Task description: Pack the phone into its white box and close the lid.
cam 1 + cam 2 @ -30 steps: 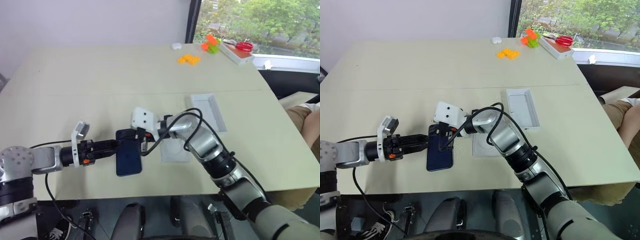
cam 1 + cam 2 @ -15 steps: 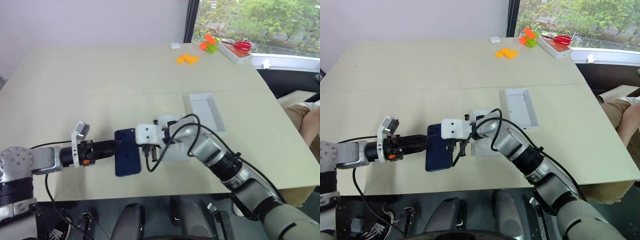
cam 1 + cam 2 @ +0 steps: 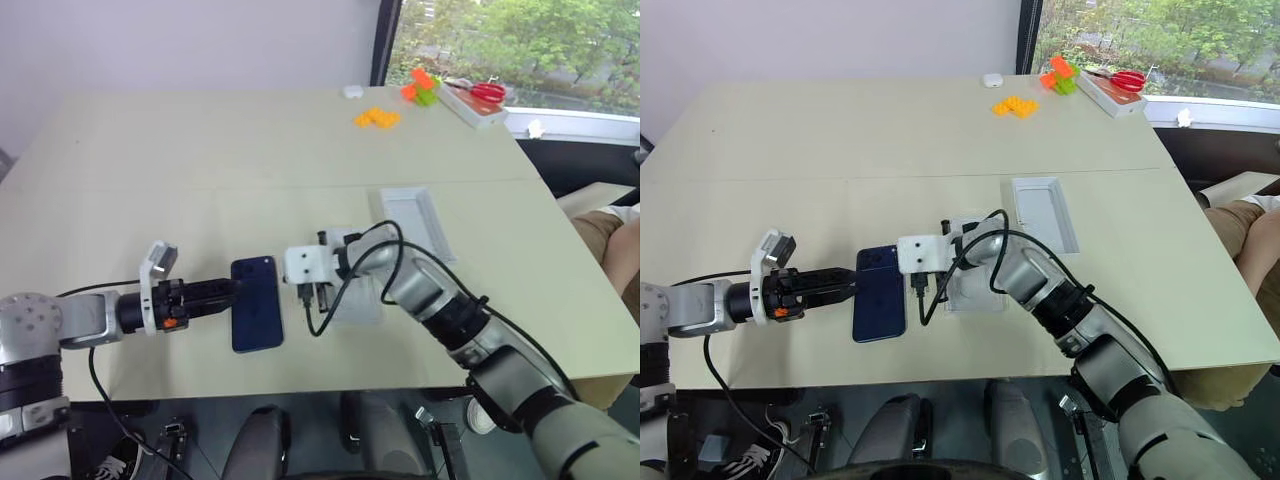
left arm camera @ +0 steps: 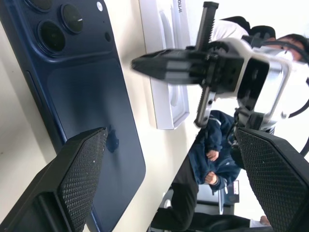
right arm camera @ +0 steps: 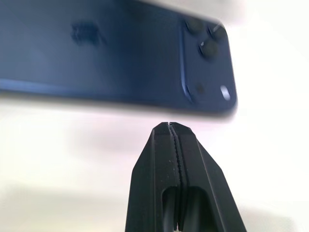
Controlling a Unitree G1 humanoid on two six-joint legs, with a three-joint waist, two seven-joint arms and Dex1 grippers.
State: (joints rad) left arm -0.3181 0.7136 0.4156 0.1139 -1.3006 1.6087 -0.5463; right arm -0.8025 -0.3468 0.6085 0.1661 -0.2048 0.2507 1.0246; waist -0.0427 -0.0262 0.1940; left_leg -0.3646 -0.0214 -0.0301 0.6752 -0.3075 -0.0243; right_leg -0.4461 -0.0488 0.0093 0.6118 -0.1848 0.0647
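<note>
Two hands flank the phone point(image 3: 256, 303), which lies camera side up on the tabletop point(image 3: 200, 160) in the lower middle of the frame, flat and not lifted. The left hand point(image 3: 222, 293) comes in from the lower left with its fingers spread wide, low at the phone's left edge; whether they touch it I cannot tell. The right hand point(image 5: 169, 133) has its fingers pressed tightly together, holding nothing, with the tip aimed at the phone's right edge near the camera corner, close but seemingly apart from it. Just right of the phone, under the right arm, lies the white box's base, and further right, towards the middle of the frame, sits its lid, hollow side up and empty. To my eye the job now is getting a slim, glossy phone off a flat surface. The shut right hand would do best as a pusher or stop against the far edge, kept low, while the left hand closes across the phone's width. Pushing too hard may send the phone skating.
</note>
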